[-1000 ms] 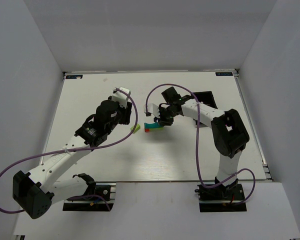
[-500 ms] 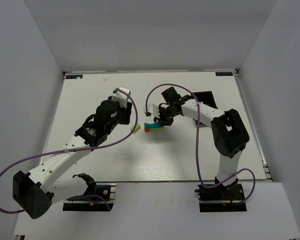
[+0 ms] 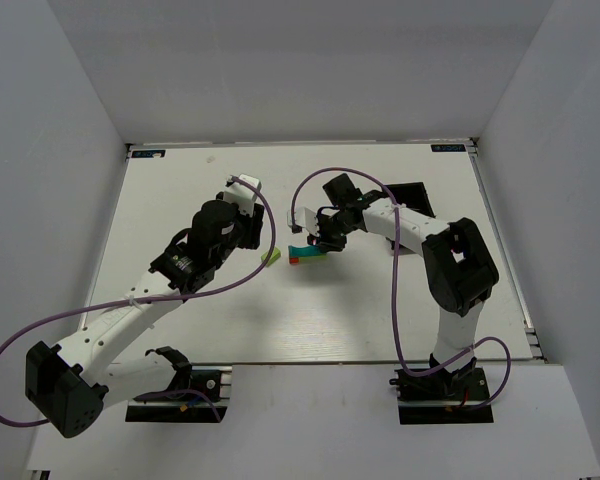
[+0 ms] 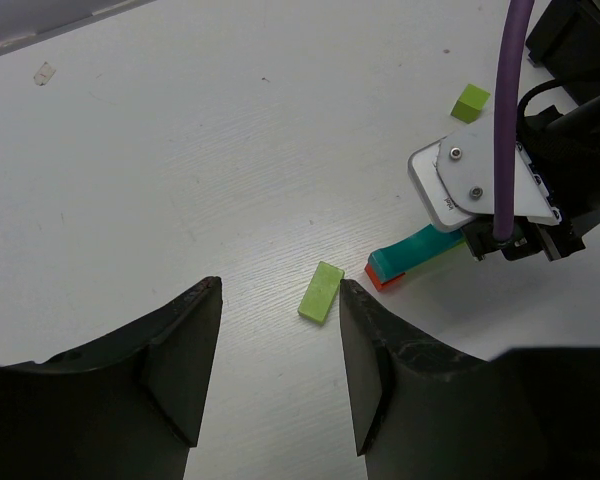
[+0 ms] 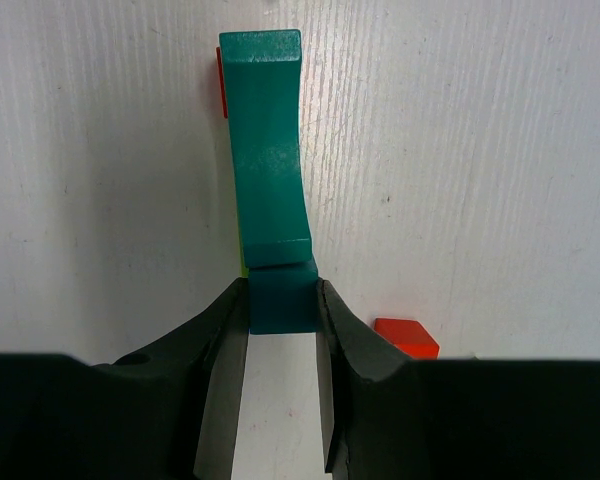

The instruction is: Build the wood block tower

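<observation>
Near the middle of the table (image 3: 180,180), the right gripper (image 5: 282,300) was clamped on one end of the teal block (image 5: 265,150), whose other end lay over the red block (image 4: 380,283) of the tower (image 3: 305,256), while the left gripper (image 4: 280,300) hung with its jaws wide apart above a flat lime block (image 4: 320,292).

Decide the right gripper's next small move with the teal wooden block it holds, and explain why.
Probably lower the right gripper slightly to seat the curved teal wooden block flat: its fingers clamp one end, while the far end lies over the red wooden block. In the left wrist view it looks tilted, not yet resting level.
</observation>
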`<state>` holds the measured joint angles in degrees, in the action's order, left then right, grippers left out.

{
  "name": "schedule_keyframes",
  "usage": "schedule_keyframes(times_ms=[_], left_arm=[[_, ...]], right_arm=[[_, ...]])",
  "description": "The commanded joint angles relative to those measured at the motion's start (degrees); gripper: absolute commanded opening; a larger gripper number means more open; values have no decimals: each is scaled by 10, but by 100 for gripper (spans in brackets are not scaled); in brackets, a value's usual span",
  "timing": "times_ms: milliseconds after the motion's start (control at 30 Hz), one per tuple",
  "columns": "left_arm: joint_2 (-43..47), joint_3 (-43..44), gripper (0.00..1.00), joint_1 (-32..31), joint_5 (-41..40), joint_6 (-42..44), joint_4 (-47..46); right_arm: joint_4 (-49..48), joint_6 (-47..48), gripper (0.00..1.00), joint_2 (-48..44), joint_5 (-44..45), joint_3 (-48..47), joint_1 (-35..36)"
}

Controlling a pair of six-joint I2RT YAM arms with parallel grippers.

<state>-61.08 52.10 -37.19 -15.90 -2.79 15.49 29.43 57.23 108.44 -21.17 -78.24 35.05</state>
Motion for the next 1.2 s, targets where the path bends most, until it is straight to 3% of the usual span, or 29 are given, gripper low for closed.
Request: schedule_keyframes(times_ms=[0, 900, 1167], left_arm=[[5, 2, 61, 4, -4, -1, 2], [5, 2, 61, 4, -4, -1, 2], [5, 2, 61, 4, -4, -1, 2]], right_arm=[[-1, 5, 10, 5, -15, -16, 2], [7, 8, 12, 7, -21, -17, 5], [7, 8, 22, 7, -20, -17, 5]])
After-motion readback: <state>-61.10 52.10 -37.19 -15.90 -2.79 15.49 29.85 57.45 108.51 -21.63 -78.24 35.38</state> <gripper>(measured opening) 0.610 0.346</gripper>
